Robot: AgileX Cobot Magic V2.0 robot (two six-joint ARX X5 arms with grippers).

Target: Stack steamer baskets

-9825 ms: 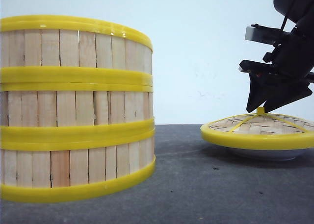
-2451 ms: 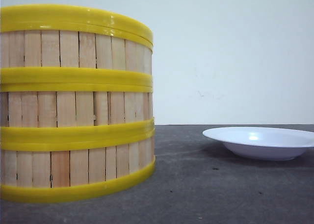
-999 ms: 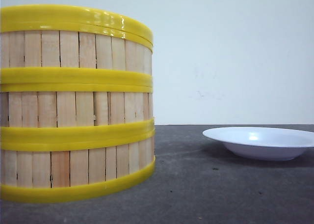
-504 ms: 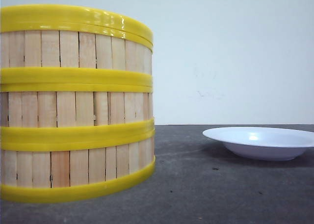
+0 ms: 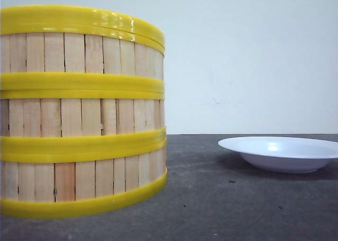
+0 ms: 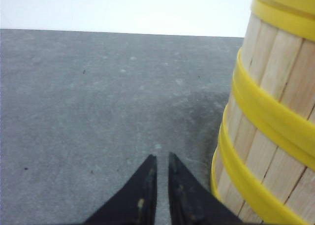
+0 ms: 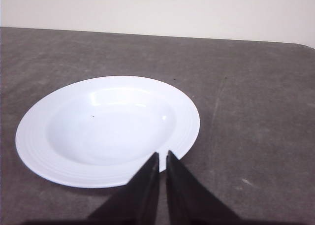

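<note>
On table: steamer baskets [image 5: 79, 112] stacked; left gripper [image 6: 159, 161], right gripper [image 7: 162, 156] fingers together, empty

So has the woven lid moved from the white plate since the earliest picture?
Yes. It no longer sits on the white plate, which lies bare at the same spot on the table. A thicker yellow rim tops the steamer baskets, so the lid probably sits there.

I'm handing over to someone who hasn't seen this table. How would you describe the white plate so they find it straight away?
Start from the tall stack of steamer baskets on the left of the dark grey table. Look right, across a bare stretch, to the white plate, which stands apart from the stack. It is the only low, smooth, all-white thing there, with nothing in it, unlike the slatted, yellow-banded baskets.
</note>
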